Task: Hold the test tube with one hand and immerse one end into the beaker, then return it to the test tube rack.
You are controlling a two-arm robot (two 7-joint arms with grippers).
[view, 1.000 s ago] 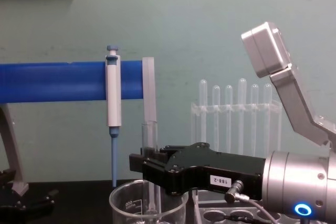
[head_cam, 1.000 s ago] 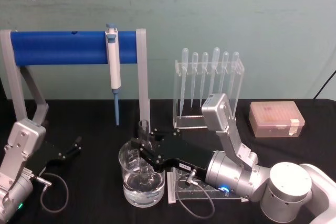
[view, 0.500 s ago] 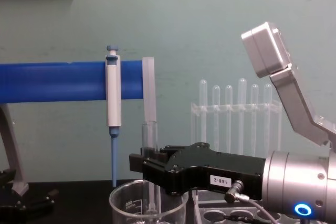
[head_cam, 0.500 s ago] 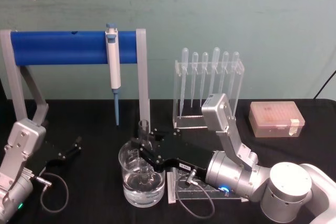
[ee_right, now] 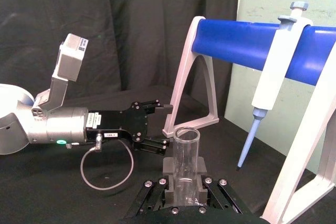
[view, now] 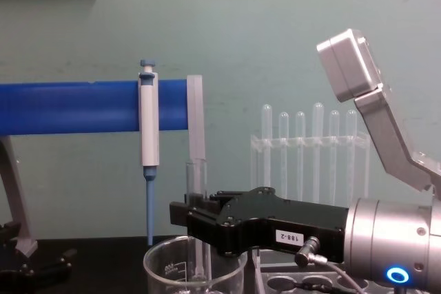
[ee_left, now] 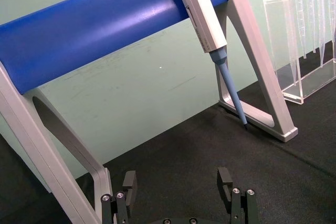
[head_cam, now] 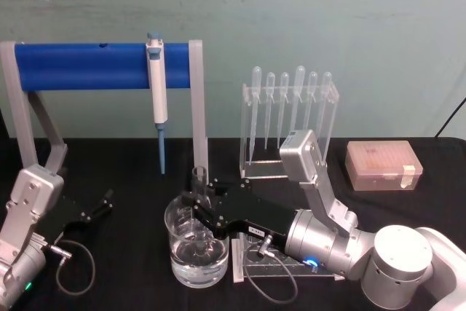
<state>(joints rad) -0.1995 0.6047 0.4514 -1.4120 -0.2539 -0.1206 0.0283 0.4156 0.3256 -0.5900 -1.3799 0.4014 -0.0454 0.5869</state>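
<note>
The right gripper [head_cam: 198, 203] clamps the tube [head_cam: 198, 178] upright at the near centre, its lower end down inside the beaker [head_cam: 177, 253] and its rim above the gripper. The left gripper [head_cam: 100, 205] rests at the near left, spread apart and holding nothing.

Right gripper [view: 195, 213]: a white label [view: 288, 237] on the side of the black housing, behind the fingers, reads "188-2" in dark print. In the head view the same label is too small to read.

Beaker [view: 150, 266]: white graduation print [view: 170, 267] on the glass wall shows a three-digit figure ending in "00". The first digit cannot be read with certainty.

Left gripper [ee_right: 161, 125]: in the right wrist view, a white label strip [ee_right: 98, 121] sits on the housing. Its characters are too small to read.
</note>
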